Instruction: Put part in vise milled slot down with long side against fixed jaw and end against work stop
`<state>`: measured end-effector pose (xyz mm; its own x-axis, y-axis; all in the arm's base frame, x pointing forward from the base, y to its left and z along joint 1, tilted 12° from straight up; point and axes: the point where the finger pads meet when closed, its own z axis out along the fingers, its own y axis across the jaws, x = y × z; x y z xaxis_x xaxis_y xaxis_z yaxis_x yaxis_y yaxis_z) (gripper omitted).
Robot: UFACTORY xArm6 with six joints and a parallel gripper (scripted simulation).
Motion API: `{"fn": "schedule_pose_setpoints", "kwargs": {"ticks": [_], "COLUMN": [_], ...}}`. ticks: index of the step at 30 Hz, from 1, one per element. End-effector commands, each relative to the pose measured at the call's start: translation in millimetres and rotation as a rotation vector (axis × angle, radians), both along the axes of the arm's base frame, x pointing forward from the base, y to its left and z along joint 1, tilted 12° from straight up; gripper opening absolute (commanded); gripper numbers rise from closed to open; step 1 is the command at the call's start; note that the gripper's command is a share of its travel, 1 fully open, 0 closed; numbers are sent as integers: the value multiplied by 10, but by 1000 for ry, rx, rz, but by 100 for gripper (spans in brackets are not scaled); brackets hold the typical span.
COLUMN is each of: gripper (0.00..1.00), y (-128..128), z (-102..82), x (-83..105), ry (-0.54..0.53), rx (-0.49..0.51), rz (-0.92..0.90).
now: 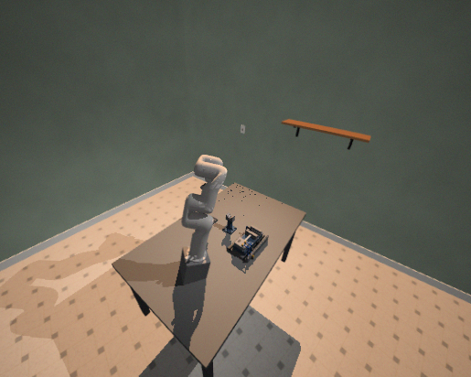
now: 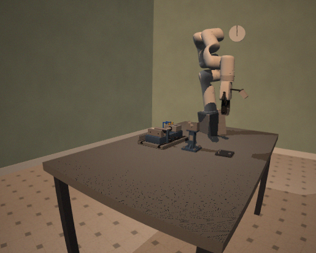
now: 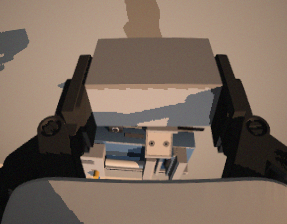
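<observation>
High above the table [image 2: 161,184], the gripper [image 3: 152,106] is clamped on the block [image 3: 152,72], fingers fairly wide on both sides. Block held in air, well above plate [image 2: 224,153]; vise [image 2: 161,136] below.

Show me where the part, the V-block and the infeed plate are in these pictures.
part [image 3: 152,62]: wrist view, on its top face between the gripper fingers.
V-block [image 2: 191,142]: exterior view, on its blue stand.
infeed plate [image 2: 224,153]: exterior view, on its dark top.
</observation>
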<state>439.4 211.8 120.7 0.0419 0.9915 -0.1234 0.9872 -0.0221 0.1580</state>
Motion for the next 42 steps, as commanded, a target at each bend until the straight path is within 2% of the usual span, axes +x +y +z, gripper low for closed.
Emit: {"fn": "schedule_pose_setpoints", "kwargs": {"ticks": [1,16,26,28,42], "gripper": [0,0,0,0,0], "y": [-13,-250,-569,-569,-1103], "z": [22,59,105,105,174], "x": [16,57,91,91,96], "ry": [-4,-3,-4,-4,-6], "rx": [3,5,8,8,11], "rz": [0,-9,-20,-20,-38]}}
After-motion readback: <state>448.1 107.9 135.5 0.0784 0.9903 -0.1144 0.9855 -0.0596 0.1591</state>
